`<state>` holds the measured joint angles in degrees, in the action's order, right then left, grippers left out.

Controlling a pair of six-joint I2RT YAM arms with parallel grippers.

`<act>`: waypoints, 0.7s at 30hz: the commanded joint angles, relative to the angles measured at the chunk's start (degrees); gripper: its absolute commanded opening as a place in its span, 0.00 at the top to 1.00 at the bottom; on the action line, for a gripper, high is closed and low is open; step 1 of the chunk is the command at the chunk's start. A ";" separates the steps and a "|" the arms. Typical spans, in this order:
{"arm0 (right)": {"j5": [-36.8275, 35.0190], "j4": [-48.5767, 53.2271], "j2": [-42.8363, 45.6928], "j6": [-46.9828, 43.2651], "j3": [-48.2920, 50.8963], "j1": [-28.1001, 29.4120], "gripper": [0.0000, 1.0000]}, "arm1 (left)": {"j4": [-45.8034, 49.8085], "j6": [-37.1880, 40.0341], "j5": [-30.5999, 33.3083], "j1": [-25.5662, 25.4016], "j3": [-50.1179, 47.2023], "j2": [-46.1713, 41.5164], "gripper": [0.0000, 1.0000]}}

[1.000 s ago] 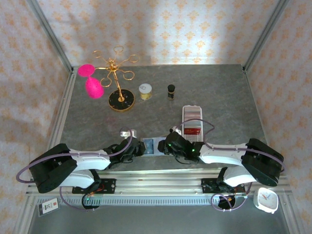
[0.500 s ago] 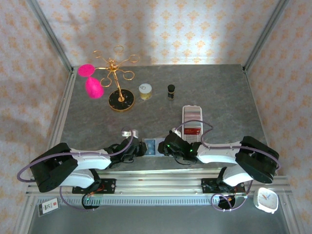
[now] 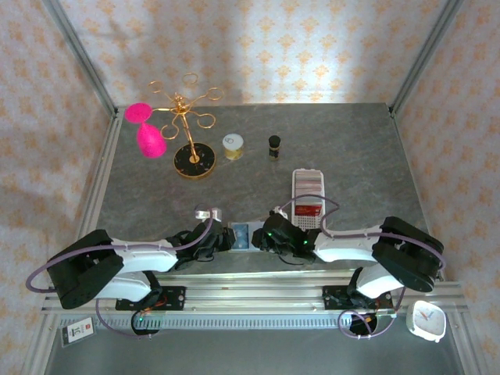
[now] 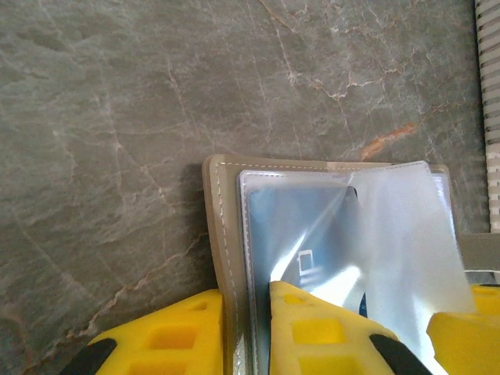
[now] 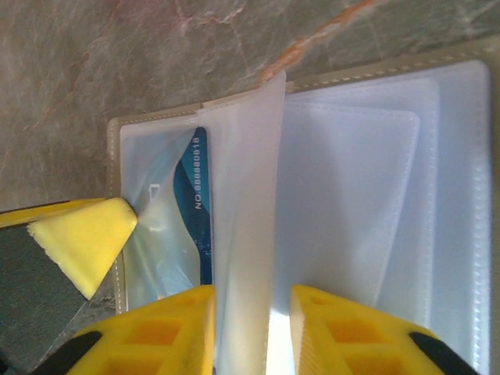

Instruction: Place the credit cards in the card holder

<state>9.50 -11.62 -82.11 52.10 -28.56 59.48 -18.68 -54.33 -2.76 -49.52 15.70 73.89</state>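
Card holder (image 3: 241, 235) lies open on table (image 3: 351, 148) near its front edge, betw. both tools; one blue credit card (image 5: 200, 205) already sits inside it.
L tool (image 4: 242, 301) is nearly closed, pinching the holder's grey cover edge + pocket stack and pinning it flat. R tool (image 5: 251, 301) is part-open, fingers astride one upright clear sleeve (image 5: 248, 195); can't tell if it actually grips it. Handling, my guess: cards are light, stiff, slick, so take by a short edge and feed flat into the pocket mouth. Sleeve looks thin, floppy, springy and prob. flops shut if let go; hold it near the free edge, gently, w/o straining the seam.
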 commanded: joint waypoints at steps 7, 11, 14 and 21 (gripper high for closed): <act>-3.04 3.24 3.52 -0.15 -0.39 0.06 0.80 | 6.93 0.58 -0.49 -0.66 -1.51 -0.96 0.82; -2.13 3.02 3.33 -0.07 -0.71 0.11 0.82 | 7.08 0.62 -0.40 -0.67 -1.30 -0.95 0.82; -1.08 1.66 2.75 -0.15 -0.95 0.06 0.82 | 6.99 0.61 -0.38 -0.69 -1.20 -0.86 0.82; -0.30 1.15 0.74 -0.72 -1.78 0.11 0.83 | 6.69 0.46 -0.90 -0.80 -1.28 -1.93 0.78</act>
<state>9.47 -10.31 -80.29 51.94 -28.82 59.46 -16.88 -54.33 -2.81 -49.78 15.59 72.53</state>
